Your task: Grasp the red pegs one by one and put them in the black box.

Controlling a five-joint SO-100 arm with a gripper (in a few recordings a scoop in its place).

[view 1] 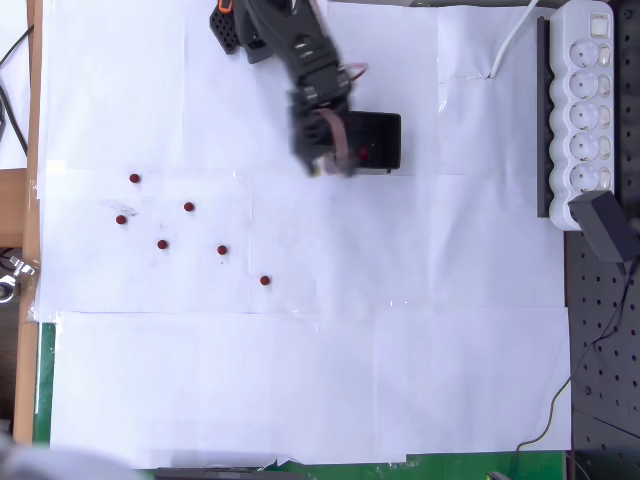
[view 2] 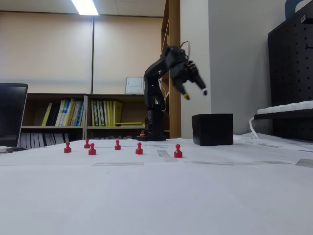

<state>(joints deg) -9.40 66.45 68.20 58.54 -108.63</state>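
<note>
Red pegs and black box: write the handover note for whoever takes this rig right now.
Tool: raised in the air above the box, open, holding nothing in the fixed view; blurred in the overhead view.
Black box: on the white paper, near the arm's base. A red spot shows inside it in the overhead view, probably a peg already dropped; the count inside is unclear.
Red pegs: six stand upright on the paper, spread out, apart from the box.
Left: pick up those six, one at a time, and drop each into the box.
</note>
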